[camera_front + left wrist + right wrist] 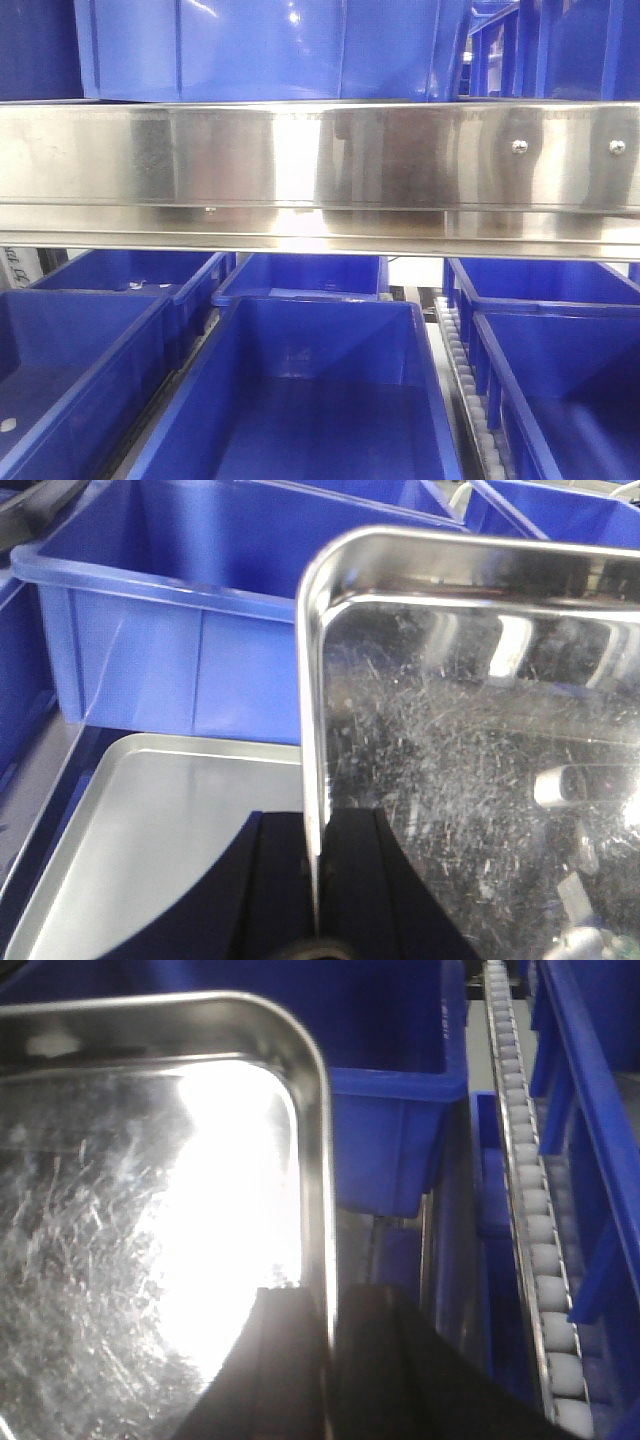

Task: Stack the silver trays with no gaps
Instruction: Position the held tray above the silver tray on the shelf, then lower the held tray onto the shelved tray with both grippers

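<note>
In the left wrist view my left gripper (315, 822) is shut on the left rim of a scratched silver tray (480, 730) and holds it raised. A second silver tray (150, 820) lies flat below it, at the lower left. In the right wrist view my right gripper (328, 1298) is shut on the right rim of the held silver tray (150, 1210), whose bottom glares white. Both jaws pinch the thin rim edge-on. No tray or gripper shows in the front view.
A blue bin (180, 630) stands just behind the lower tray. Another blue bin (400, 1130) stands beyond the held tray's right corner. A roller track (530, 1220) runs to its right. The front view shows the steel shelf rail (320, 160) and several blue bins (320, 400).
</note>
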You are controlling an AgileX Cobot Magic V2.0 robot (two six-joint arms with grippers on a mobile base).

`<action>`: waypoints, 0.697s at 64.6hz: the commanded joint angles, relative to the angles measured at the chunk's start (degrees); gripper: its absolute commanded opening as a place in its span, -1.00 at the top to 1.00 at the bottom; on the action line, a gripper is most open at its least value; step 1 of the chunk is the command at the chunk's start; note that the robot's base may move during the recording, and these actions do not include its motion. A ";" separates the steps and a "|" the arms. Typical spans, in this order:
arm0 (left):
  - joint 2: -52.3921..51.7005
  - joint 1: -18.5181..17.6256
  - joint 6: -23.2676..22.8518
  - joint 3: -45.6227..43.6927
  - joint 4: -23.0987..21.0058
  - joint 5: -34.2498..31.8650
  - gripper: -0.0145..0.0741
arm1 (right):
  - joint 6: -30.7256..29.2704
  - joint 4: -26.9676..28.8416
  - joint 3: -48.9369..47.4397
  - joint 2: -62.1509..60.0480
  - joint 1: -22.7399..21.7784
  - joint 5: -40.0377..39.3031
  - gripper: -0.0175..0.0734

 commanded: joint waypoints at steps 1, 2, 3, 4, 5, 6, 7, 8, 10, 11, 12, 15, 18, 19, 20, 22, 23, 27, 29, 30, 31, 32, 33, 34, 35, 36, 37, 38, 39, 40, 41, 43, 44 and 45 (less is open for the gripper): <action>0.31 1.63 1.20 -0.56 -2.82 -1.91 0.71 | -2.59 3.22 -0.71 1.45 0.05 -5.08 0.62; 0.32 2.06 1.82 -0.56 -3.67 -1.91 0.71 | -2.75 3.84 -0.92 1.80 0.05 -5.08 0.62; 0.49 2.83 2.46 -0.56 -4.61 -1.91 0.71 | -2.75 4.32 -0.96 2.13 -0.08 -5.08 0.62; 0.92 3.38 3.49 -0.56 -6.20 -1.91 0.71 | -2.88 4.87 -1.10 2.69 -0.08 -4.96 0.62; 1.04 3.95 4.21 -0.56 -7.32 -1.91 0.71 | -3.01 5.46 -1.22 3.12 -0.08 -4.95 0.62; 1.31 4.56 4.99 -0.56 -8.52 -2.05 0.71 | -3.22 6.08 -1.32 3.51 -0.08 -4.95 0.62; 1.64 5.51 6.18 -0.56 -10.40 -2.05 0.71 | -3.40 6.65 -1.48 3.92 -0.08 -4.95 0.62; 1.91 6.18 6.99 -0.56 -11.70 -2.14 0.71 | -3.50 7.14 -1.59 4.34 -0.08 -4.95 0.62; 2.46 7.53 8.68 -0.56 -14.25 -2.14 0.71 | -3.73 7.97 -1.86 5.20 -0.08 -4.95 0.62; 2.71 8.20 9.46 -0.56 -15.49 -2.29 0.71 | -3.86 8.23 -1.90 5.76 -0.08 -5.24 0.62; 3.04 9.25 10.18 -0.56 -16.68 -2.29 0.71 | -3.85 8.40 -1.90 6.18 -0.08 -5.36 0.62; 4.15 11.33 12.53 -0.56 -20.54 -2.68 0.71 | -3.85 8.85 -1.90 7.36 -0.08 -5.92 0.62; 5.11 13.36 14.50 -0.56 -23.62 -3.24 0.71 | -3.85 9.13 -1.90 8.76 -0.21 -6.01 0.62; 5.45 14.38 15.15 -0.56 -24.55 -3.25 0.71 | -3.85 9.35 -1.90 9.14 -0.33 -6.01 0.62; 5.85 15.06 15.81 -0.56 -25.51 -3.37 0.71 | -3.85 9.80 -1.90 9.54 -0.64 -6.01 0.62; 6.55 16.42 17.40 -0.56 -27.87 -3.49 0.71 | -3.85 11.09 -1.90 10.34 -1.23 -6.07 0.62; 6.85 17.07 18.06 -0.56 -28.82 -3.49 0.71 | -3.85 12.41 -1.90 10.74 -1.55 -6.24 0.62; 8.39 19.74 20.90 -0.56 -32.34 -3.49 0.71 | -3.85 15.81 -1.90 12.52 -3.30 -7.18 0.62; 9.04 20.77 22.69 -0.56 -34.16 -3.49 0.71 | -3.85 17.63 -1.90 13.33 -4.51 -7.86 0.62; 9.41 21.25 23.38 -0.56 -34.81 -3.49 0.71 | -3.85 18.99 -1.90 13.66 -5.05 -8.46 0.62; 9.75 21.69 23.98 -0.56 -35.38 -3.49 0.71 | -3.85 19.90 -1.90 14.20 -5.87 -8.79 0.62; 10.14 22.07 24.59 -0.56 -35.81 -3.49 0.71 | -3.85 21.07 -1.90 14.56 -6.39 -9.34 0.62; 10.52 22.58 25.00 -0.56 -36.20 -3.49 0.71 | -3.99 21.73 -1.90 14.92 -6.86 -9.66 0.62; 11.07 22.87 25.43 -0.56 -36.53 -3.49 0.71 | -4.12 22.35 -1.90 15.26 -7.28 -9.96 0.62; 11.46 23.11 25.92 -0.56 -36.66 -3.49 0.71 | -4.32 22.86 -1.90 15.78 -7.72 -10.20 0.62; 11.86 23.35 26.36 -0.56 -36.85 -3.49 0.71 | -4.45 23.30 -1.90 16.14 -8.12 -10.33 0.62; 12.31 23.50 26.59 -0.56 -36.96 -3.49 0.71 | -4.59 23.62 -1.90 16.32 -8.44 -10.46 0.62; 12.71 23.69 26.72 -0.56 -36.96 -3.49 0.71 | -4.86 23.86 -1.90 16.67 -8.77 -10.44 0.62; 13.14 23.81 26.87 -0.56 -36.96 -3.49 0.71 | -4.85 23.87 -1.90 17.01 -9.03 -10.44 0.62; 13.59 23.98 27.13 -0.56 -36.96 -3.49 0.71 | -4.85 23.87 -1.90 17.51 -9.33 -10.44 0.62; 14.07 24.13 27.30 -0.56 -36.96 -3.60 0.71 | -4.85 23.87 -1.90 17.88 -9.55 -10.44 0.62; 15.22 24.40 27.53 -0.56 -36.96 -3.60 0.71 | -4.96 23.99 -1.90 18.74 -10.08 -10.44 0.62; 15.70 24.50 27.53 -0.56 -37.11 -3.60 0.71 | -4.96 23.99 -1.90 19.10 -10.27 -10.44 0.62; 16.21 24.50 27.53 -0.56 -37.11 -3.73 0.71 | -4.96 23.99 -1.90 19.41 -10.42 -10.44 0.62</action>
